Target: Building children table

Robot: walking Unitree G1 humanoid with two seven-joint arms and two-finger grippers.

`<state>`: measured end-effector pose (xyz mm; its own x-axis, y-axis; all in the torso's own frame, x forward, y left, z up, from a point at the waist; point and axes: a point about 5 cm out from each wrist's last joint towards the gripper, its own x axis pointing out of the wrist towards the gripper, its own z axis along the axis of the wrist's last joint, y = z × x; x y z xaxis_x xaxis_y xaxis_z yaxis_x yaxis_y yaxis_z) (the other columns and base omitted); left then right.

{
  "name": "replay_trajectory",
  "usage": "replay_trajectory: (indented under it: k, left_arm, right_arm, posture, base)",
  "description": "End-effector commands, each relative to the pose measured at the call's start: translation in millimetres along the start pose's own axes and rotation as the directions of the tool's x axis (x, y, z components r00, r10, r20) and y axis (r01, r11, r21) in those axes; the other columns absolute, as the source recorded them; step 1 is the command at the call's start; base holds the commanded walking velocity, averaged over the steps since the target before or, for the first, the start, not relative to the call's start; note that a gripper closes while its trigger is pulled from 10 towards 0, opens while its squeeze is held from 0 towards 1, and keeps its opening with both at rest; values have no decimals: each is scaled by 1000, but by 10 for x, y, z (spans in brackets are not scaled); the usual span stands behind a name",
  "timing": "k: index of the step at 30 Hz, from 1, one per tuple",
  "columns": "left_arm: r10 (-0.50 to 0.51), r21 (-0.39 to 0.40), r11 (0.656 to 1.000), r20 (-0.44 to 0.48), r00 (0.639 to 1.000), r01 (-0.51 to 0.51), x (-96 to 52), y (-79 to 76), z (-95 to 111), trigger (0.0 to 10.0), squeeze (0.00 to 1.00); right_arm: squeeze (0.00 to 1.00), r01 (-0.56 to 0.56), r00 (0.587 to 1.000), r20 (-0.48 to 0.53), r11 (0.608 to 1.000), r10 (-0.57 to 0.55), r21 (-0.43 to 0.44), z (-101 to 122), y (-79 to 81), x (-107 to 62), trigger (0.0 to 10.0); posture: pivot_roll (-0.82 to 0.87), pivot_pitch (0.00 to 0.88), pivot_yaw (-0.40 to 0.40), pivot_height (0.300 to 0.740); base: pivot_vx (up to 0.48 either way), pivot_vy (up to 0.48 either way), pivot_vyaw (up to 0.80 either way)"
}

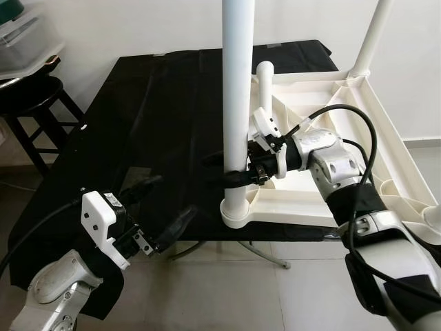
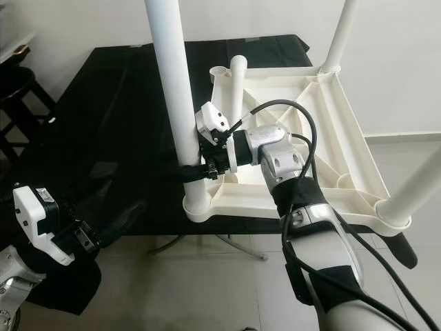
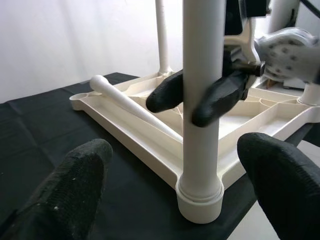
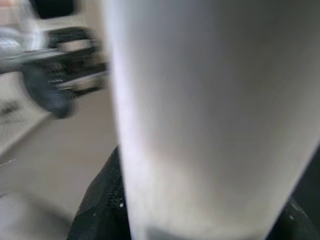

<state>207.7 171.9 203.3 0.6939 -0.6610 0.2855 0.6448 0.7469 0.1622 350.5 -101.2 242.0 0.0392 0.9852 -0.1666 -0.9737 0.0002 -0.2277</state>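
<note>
A white plastic children's table [image 1: 311,205] lies upside down on a black-covered table [image 1: 138,117]. At its near left corner a white leg [image 1: 236,83] stands upright in its socket [image 1: 235,214]. My right gripper [image 1: 232,172] is shut on this leg just above the socket, one black finger on each side [image 3: 220,97]. Another leg [image 1: 373,34] stands at the far right corner and a third [image 2: 420,181] at the near right. A loose leg [image 3: 131,103] lies inside the frame near the far left corner. My left gripper [image 1: 160,209] hovers open by the near table edge, pointed at the held leg.
A black stool [image 1: 34,96] with a clear plastic container [image 1: 24,34] above it stands at the far left. The black table's metal frame [image 1: 265,254] shows below its near edge over a tiled floor. A white wall lies behind.
</note>
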Motion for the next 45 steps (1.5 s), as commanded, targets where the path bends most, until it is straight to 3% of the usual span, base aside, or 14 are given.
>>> replay_trajectory:
  k: [1, 4, 5, 6, 7, 11, 14, 16, 19, 20, 27, 32, 37, 45]
  left_arm:
    - [-1, 4, 1000, -6, 1000, 2, -21, -17, 16, 10000, 0]
    - [1, 3, 1000, -9, 1000, -1, -34, -19, 10, 10000, 0]
    - [10, -1, 1000, -11, 1000, -10, -49, -7, 2, 10000, 0]
    - [10, -1, 1000, -11, 1000, -10, -49, -7, 2, 10000, 0]
    - [-1, -11, 1000, -10, 1000, 1, -16, -5, -30, 10000, 0]
    - [-15, -16, 1000, -3, 1000, 15, 36, 3, -50, 10000, 0]
    - [-31, -11, 999, 14, 999, 31, 116, 25, -54, 10000, 0]
    - [-17, -4, 1000, 16, 1000, 17, 112, 35, -55, 10000, 0]
    - [-11, -5, 1000, 14, 1000, 11, 98, 23, -60, 10000, 0]
    - [-8, -7, 1000, 9, 1000, 8, 86, 7, -69, 10000, 0]
    - [4, -5, 1000, -5, 1000, -4, 77, 5, -94, 10000, 0]
    - [124, 29, 992, -43, 991, -123, 105, 121, -216, 10000, 0]
    - [433, 38, 901, -84, 897, -432, -30, 332, -412, 10000, 0]
    - [577, -22, 810, -143, 804, -586, -198, 441, -533, 10000, 0]
  right_arm:
    - [0, 183, 978, -114, 982, -177, 44, -265, 24, -13, 0]
    - [0, 489, 860, -207, 870, -467, 68, -500, 105, 61, 0]
    - [0, 701, 703, -268, 706, -659, 101, -713, 400, 202, 0]
    - [0, 701, 703, -268, 706, -659, 101, -713, 400, 202, 0]
    - [0, 785, 614, -285, 605, -736, 130, -748, 577, 406, 0]
    - [0, 818, 574, -256, 560, -778, 132, -681, 600, 561, 0]
    - [0, 772, 635, -128, 626, -762, 107, -440, 382, 851, 0]
    - [0, 758, 652, -62, 650, -756, 49, -271, 232, 967, 10000]
    - [0, 753, 658, -35, 655, -752, 62, -200, 241, 1013, 10000]
    - [976, 736, 675, -8, 673, -738, 74, -153, 280, 1037, 10000]
    - [1000, 748, 657, 13, 654, -754, 110, -127, 425, 968, 10000]
    - [1000, 755, 649, 35, 650, -760, 88, -331, 664, 619, 10000]
    - [1000, 740, 672, -36, 670, -740, 48, -616, 1026, 282, 10000]
    - [1000, 760, 649, -82, 648, -756, 44, -733, 1188, 158, 10000]
  posture:
    - [25, 165, 56, 740]
    - [25, 169, 51, 740]
    - [9, 170, 79, 740]
    - [9, 170, 79, 740]
    - [-18, 159, 103, 740]
    - [-19, 148, 100, 740]
    - [-18, 132, 89, 740]
    - [-15, 130, 91, 740]
    - [-11, 128, 90, 740]
    - [-7, 127, 91, 740]
    - [-13, 125, 101, 740]
    - [-45, 123, 106, 740]
    - [-72, 115, 105, 740]
    - [-76, 109, 101, 740]
  base:
    - [0, 0, 0]
    - [0, 0, 0]
    - [0, 0, 0]
    - [0, 0, 0]
    - [0, 0, 0]
    - [0, 0, 0]
    - [0, 0, 0]
    - [0, 0, 0]
    - [0, 0, 0]
    - [0, 0, 0]
    - [0, 0, 0]
    - [0, 0, 0]
    - [0, 0, 0]
    - [0, 0, 0]
